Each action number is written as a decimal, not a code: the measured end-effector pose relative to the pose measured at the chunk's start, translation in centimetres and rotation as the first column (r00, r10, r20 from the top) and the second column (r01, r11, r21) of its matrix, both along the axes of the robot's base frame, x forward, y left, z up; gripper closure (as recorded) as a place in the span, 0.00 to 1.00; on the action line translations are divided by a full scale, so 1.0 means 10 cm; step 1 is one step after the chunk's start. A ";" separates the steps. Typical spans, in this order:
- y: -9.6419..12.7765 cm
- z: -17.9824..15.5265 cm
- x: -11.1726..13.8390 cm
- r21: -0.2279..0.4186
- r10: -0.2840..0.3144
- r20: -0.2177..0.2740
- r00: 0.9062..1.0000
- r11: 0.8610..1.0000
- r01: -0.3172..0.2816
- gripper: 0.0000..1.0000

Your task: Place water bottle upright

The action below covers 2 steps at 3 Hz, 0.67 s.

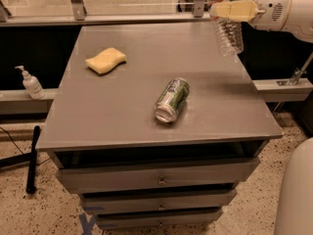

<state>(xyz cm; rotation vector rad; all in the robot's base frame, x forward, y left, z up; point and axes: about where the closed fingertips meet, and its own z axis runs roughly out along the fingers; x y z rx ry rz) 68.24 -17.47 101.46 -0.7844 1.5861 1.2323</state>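
The water bottle [230, 31] is a clear ribbed plastic bottle held in the air at the top right, nearly upright and slightly tilted, above the far right edge of the grey cabinet top [146, 72]. My gripper [234, 10] reaches in from the right on a white arm and is shut on the bottle's upper part with its yellowish fingers [237, 10]. The bottle's top runs out of the frame, so its cap is out of view. Its lower end hangs clear of the surface.
A green and silver drink can [172, 100] lies on its side mid-table. A yellow sponge [105, 60] lies at the back left. A white pump-dispenser bottle [30, 82] stands on a ledge at the left. Drawers are below the top.
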 end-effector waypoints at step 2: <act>0.08 -0.07 0.06 0.109 -0.008 0.190 0.982 0.994 -0.014 1.00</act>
